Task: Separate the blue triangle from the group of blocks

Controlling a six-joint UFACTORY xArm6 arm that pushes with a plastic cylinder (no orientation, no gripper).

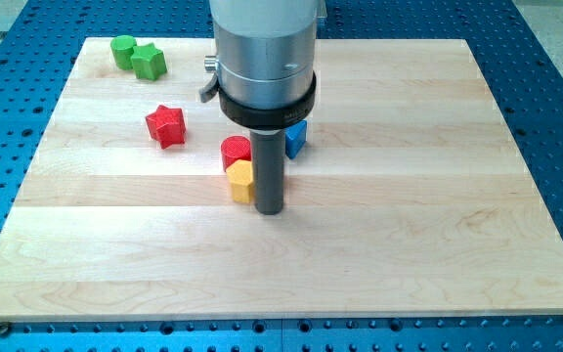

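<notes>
A blue block (296,138), partly hidden behind the rod so its shape is unclear, sits near the board's middle top. A red block (235,152) and a yellow block (241,181) touch each other just to its lower left. My tip (269,210) rests on the board right beside the yellow block, on its right side, and below the blue block. The arm's grey body hides whatever lies behind it.
A red star (165,125) lies alone at the left. Two green blocks (137,56) touch each other at the top left corner of the wooden board (438,196). A blue perforated table surrounds the board.
</notes>
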